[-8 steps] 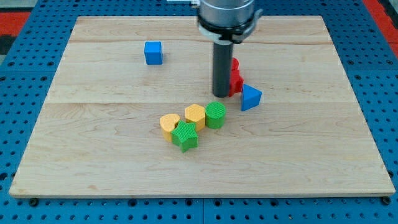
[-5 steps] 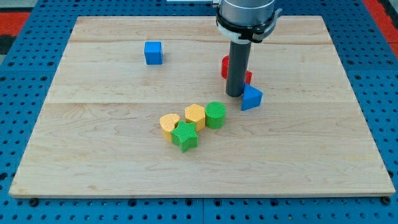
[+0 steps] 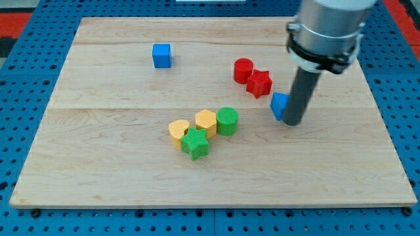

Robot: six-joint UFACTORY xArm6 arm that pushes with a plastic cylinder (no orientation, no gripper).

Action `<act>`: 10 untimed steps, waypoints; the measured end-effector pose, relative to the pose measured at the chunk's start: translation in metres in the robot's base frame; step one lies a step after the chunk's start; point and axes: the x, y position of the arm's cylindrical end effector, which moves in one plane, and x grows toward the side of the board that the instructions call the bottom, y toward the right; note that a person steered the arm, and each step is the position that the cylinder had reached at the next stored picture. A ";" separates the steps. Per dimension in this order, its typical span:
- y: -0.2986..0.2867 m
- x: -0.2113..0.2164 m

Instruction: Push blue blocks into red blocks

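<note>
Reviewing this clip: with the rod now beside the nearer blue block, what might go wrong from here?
1. My tip sits at the view's right of the blue block, partly hiding it; an off-centre push might spin it past the red star block.
2. A hard shove could scatter the red cylinder too.
3. The blue cube lies far off, untouched.

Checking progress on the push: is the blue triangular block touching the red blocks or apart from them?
Apart. Bare wood shows between the blue triangular block and the red star-shaped block.
</note>
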 end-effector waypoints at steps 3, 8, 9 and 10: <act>-0.030 -0.083; -0.250 -0.161; -0.193 -0.145; -0.153 -0.135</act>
